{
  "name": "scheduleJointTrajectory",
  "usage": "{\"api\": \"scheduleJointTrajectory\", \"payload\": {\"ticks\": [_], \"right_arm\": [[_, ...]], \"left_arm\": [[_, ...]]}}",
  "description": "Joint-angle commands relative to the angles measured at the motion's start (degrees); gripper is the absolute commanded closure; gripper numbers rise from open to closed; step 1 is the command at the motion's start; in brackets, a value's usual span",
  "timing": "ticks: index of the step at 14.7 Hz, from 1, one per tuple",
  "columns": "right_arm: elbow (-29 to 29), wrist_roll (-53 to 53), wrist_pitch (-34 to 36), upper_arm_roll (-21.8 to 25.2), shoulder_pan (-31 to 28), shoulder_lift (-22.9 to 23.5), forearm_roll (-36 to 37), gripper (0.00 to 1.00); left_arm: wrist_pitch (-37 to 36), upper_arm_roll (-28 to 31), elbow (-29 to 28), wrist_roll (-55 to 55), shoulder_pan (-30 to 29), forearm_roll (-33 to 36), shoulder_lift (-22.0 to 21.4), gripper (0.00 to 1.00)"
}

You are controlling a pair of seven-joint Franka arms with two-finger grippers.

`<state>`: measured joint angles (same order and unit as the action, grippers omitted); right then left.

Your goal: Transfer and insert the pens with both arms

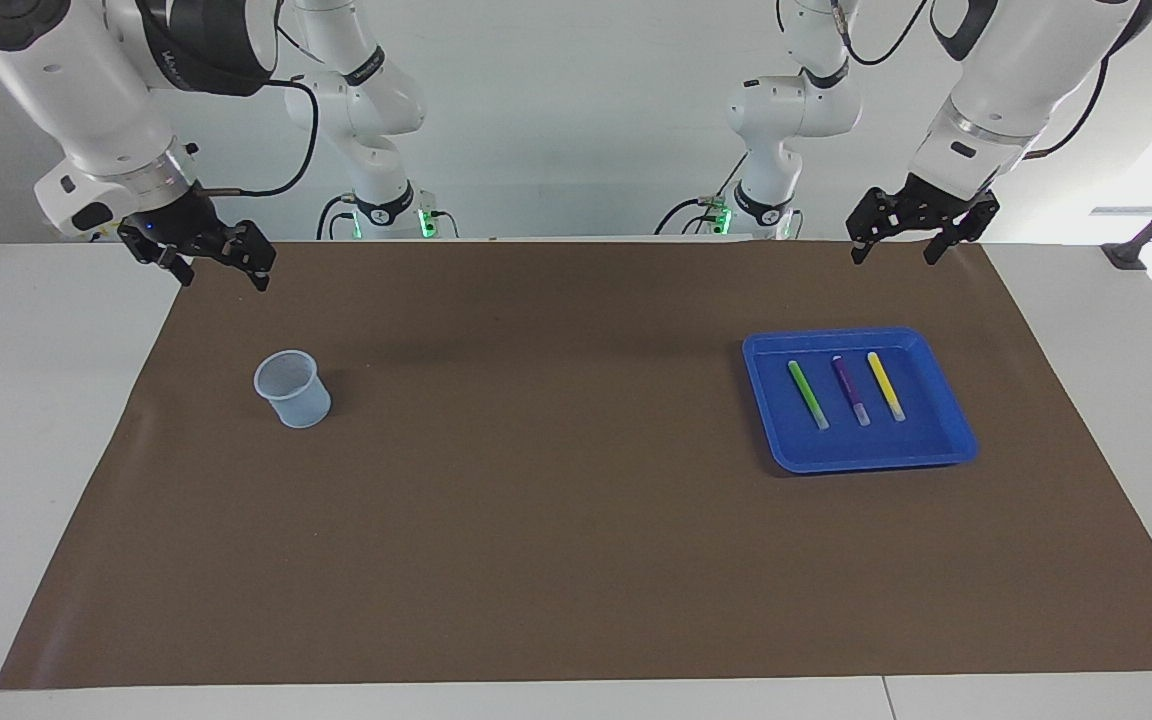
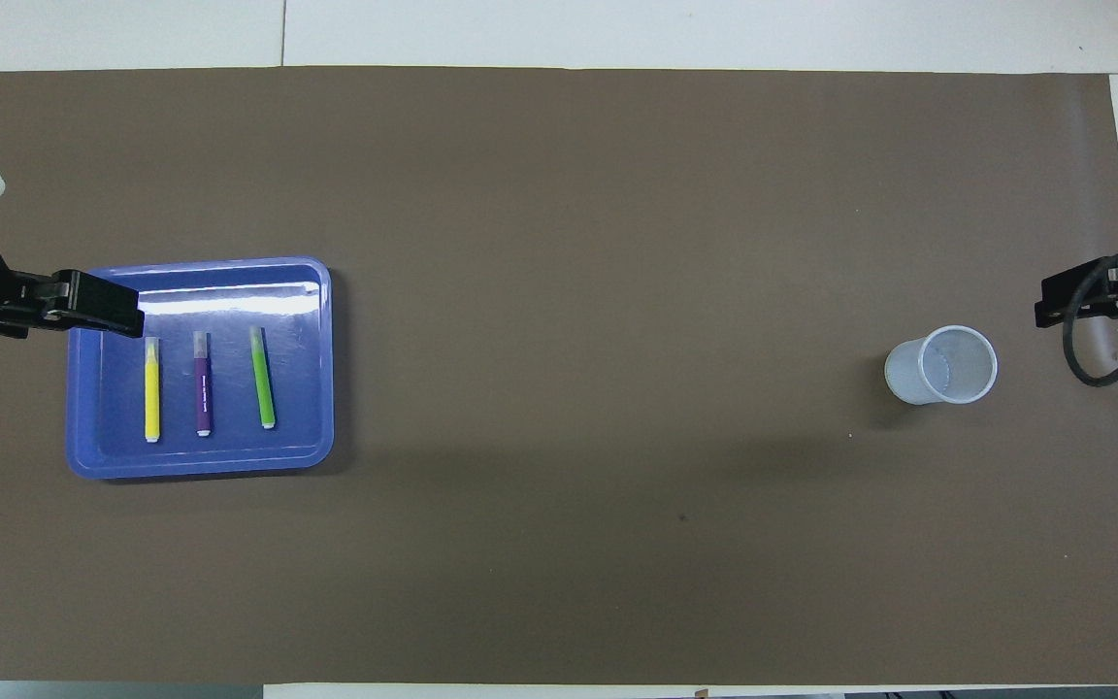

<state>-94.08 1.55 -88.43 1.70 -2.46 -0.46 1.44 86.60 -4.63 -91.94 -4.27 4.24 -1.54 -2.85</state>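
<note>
A: We're looking at a pale room and a table [image 1: 26, 420] laid with a brown mat [image 1: 576, 520]. At the left arm's end sits a blue tray [image 1: 946, 440], and in it we count three pens side by side: green pen [image 1: 808, 394], purple pen [image 1: 850, 390], yellow pen [image 1: 886, 385].

B: And the left gripper [image 1: 920, 237] hangs high over the tray, fingers spread, nothing between them. The tray lies below that gripper, so we'd say it's the left arm's reach.

A: No contest. The right gripper [image 1: 219, 262] waits, spread and empty too, over the mat at its own end, near the translucent cup [image 1: 291, 388] and well apart from the tray.

B: How do the pens lie?

A: Flat, parallel, not touching, long axes running roughly away from the robots, pale cap ends pointing farther out. We reckon the gripper must close across a barrel, so its fingers should straddle that axis.
</note>
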Motion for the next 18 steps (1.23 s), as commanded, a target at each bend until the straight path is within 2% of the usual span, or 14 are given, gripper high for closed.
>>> {"api": "scheduleJointTrajectory", "payload": {"ticks": [1,4,6,9,13,18], "right_arm": [[-0.14,-0.94,0.10,-0.03,-0.35,-0.42,-0.47,0.00],[-0.14,-0.94,0.10,-0.03,-0.35,-0.42,-0.47,0.00],[-0.14,-0.94,0.10,-0.03,-0.35,-0.42,-0.47,0.00],[-0.14,-0.94,0.10,-0.03,-0.35,-0.42,-0.47,0.00],[-0.14,-1.02,0.10,-0.03,-0.35,-0.42,-0.47,0.00],[-0.14,-0.94,0.10,-0.03,-0.35,-0.42,-0.47,0.00]], "left_arm": [[0.24,0.59,-2.98,-0.39,0.25,0.75,-2.07,0.00],[1.46,0.94,-7.10,0.31,-0.80,1.01,-4.09,0.00],[5.14,0.94,-11.40,1.62,-3.08,1.01,-5.49,0.00],[10.94,0.94,-18.43,11.35,-8.26,1.01,-6.55,0.00],[22.37,0.94,-27.67,19.20,-14.25,1.01,-6.12,0.00],[28.26,1.03,-29.87,18.94,-14.52,1.01,-2.34,0.00]]}}
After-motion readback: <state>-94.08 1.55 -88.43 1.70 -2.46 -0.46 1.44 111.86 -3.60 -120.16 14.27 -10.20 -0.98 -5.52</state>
